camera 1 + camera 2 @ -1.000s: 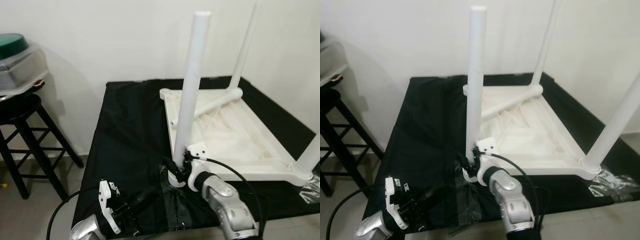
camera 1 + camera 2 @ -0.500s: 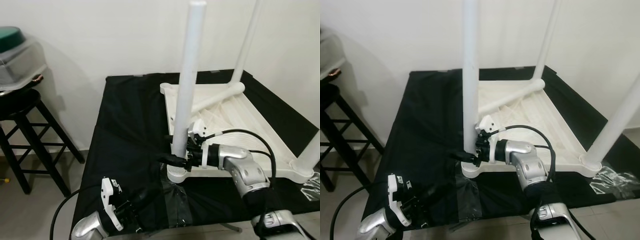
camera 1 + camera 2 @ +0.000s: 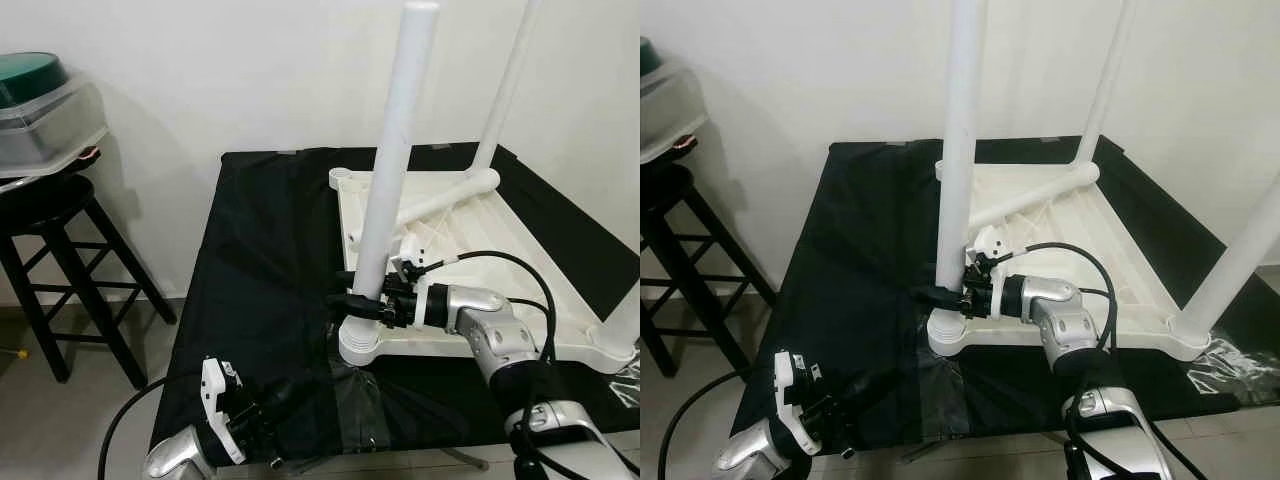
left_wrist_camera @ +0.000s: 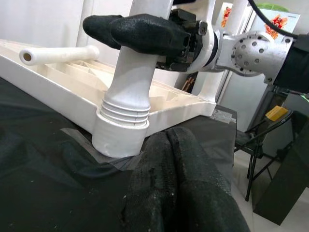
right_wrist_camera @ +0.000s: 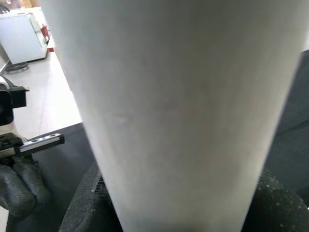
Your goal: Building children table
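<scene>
- A white plastic children's table (image 3: 470,265) lies upside down on a black-covered table (image 3: 260,260), its ribbed underside facing up, taking up the right half of the cloth.
- Its near-left leg (image 3: 392,165) stands in the corner socket (image 3: 362,340) close to the table's front edge, leaning slightly to the right toward its top.
- The right gripper (image 3: 352,302) reaches in from the right along the front rim of the white top; its jaws are pinching the leg low down, just above the ribbed collar of the socket.
- In the left wrist view one black finger (image 4: 140,31) wraps across the front of the leg, with the silver wrist behind it.
- In the right wrist view the leg's white shaft (image 5: 178,106) stands right against the camera.
- Two more legs stand upright: one at the far corner (image 3: 505,90) and one at the near-right corner (image 3: 625,320).
- A loose white leg (image 3: 440,200) lies across the underside near the far edge.
- The left gripper (image 3: 285,400) rests low at the table's front-left corner, pointing toward the socket, well short of it; its jaws are pressed together, the two pads (image 4: 188,164) touching.
- A patch of clear tape (image 3: 350,405) sits on the cloth at the front edge, just before the socket.
- A black wooden stool (image 3: 60,260) stands off the table's left side, carrying a clear container with a green lid (image 3: 40,110).
</scene>
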You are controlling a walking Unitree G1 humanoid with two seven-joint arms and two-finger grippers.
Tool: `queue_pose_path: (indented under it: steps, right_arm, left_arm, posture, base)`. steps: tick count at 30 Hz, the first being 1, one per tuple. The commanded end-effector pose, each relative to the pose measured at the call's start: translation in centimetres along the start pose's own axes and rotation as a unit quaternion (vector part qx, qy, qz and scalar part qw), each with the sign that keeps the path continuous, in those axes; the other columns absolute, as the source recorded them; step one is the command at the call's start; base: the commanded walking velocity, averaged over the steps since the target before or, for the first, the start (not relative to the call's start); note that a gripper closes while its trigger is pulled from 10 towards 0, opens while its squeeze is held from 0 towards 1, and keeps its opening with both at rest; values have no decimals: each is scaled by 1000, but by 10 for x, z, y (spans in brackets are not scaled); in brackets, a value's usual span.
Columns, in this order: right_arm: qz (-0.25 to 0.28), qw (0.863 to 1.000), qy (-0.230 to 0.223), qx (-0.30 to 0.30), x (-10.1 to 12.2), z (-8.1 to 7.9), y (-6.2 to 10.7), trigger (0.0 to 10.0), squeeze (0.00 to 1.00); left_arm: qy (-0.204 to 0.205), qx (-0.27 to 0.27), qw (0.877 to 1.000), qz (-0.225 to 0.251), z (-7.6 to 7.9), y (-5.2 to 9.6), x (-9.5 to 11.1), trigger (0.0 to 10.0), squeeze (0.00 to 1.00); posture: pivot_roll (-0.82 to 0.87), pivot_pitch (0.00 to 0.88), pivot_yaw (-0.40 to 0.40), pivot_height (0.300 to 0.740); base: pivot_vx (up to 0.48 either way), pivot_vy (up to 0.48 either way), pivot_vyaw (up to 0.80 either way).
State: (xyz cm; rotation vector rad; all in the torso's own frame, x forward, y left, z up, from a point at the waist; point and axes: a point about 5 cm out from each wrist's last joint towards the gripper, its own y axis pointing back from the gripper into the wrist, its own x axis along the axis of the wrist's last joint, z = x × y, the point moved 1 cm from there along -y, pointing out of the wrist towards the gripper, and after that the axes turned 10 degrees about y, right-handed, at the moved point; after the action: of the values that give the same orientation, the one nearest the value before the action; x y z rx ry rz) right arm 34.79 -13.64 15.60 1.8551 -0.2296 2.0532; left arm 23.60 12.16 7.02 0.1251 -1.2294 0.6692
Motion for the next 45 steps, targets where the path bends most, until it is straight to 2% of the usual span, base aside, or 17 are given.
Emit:
queue_pose_path:
  steps: [1,5,6,7,11,19,20,23,24,26,27,28,30,31,32,37,45]
  right_arm:
    - [-32,997,-47,-42,-35,-13,7,0,0]
    - [-91,981,-54,-166,-60,-21,12,0,0]
    - [-119,933,-90,-327,-75,-32,12,0,0]
    - [-153,895,-151,-390,-91,-85,-1,0,0]
    - [-167,906,-168,-350,-97,-112,-8,0,0]
    - [-184,903,-139,-363,-96,-91,2,0,0]
    - [-189,900,-135,-369,-95,-88,2,10000,0]
    - [-185,900,-132,-373,-91,-85,2,10000,0]
    - [-173,903,-130,-370,-86,-81,2,10000,1000]
    - [-150,909,-133,-366,-76,-77,0,10000,1000]
    - [-104,929,-123,-332,-61,-71,-6,10000,1000]
    - [-104,929,-123,-332,-61,-71,-6,10000,1000]
    - [-35,963,-93,-252,-37,-65,-11,10000,937]
    - [-35,963,-93,-252,-37,-65,-11,10000,937]
    - [-23,974,-61,-216,-30,-60,-9,10000,0]
    - [-22,984,-32,-175,-25,-50,-2,10000,0]
    - [-10,996,16,-89,-6,-8,6,10000,0]
  left_arm:
    - [-9,2,1000,-10,1,5,-1,10000,0]
    - [-15,3,1000,-17,1,7,-1,10000,0]
    - [-19,8,1000,-18,1,9,-1,10000,0]
    - [-24,22,999,-22,-2,10,0,10000,0]
    - [-35,25,999,-29,-3,9,0,10000,0]
    - [-35,27,999,-30,-4,9,0,10000,0]
    - [-36,30,999,-28,-4,9,0,10000,0]
    - [-36,31,998,-28,-4,9,0,10000,0]
    - [-35,31,998,-28,-5,9,1,10000,0]
    - [-34,30,999,-29,-4,9,0,10000,0]
    - [-32,27,999,-30,-4,8,0,10000,0]
    - [-32,27,999,-30,-4,8,0,10000,0]
    - [-29,25,999,-31,-4,6,-1,10000,0]
    - [-29,25,999,-31,-4,6,-1,10000,0]
    - [-28,25,999,-31,-4,5,-1,10000,0]
    - [-28,24,999,-31,-4,4,-2,10000,0]
    - [-32,27,999,-29,-4,2,-2,10000,0]
  posture:
    - [69,0,-7,740]
    - [65,0,-11,740]
    - [51,0,-2,740]
    - [56,0,3,740]
    - [34,0,20,740]
    - [49,0,10,740]
    - [47,0,13,740]
    - [50,0,15,740]
    - [49,0,18,740]
    - [46,0,21,740]
    - [44,0,25,740]
    - [44,0,25,740]
    - [43,0,28,740]
    - [43,0,28,740]
    - [47,0,28,740]
    - [52,0,25,740]
    - [82,0,4,740]
  base:
    - [0,0,0]
    - [0,0,0]
    - [0,0,0]
    - [0,0,0]
    - [0,0,0]
    - [0,0,0]
    - [0,0,0]
    - [0,0,0]
    - [0,0,0]
    - [0,0,0]
    - [0,0,0]
    - [0,0,0]
    - [0,0,0]
    - [0,0,0]
    - [0,0,0]
    - [0,0,0]
    - [0,0,0]
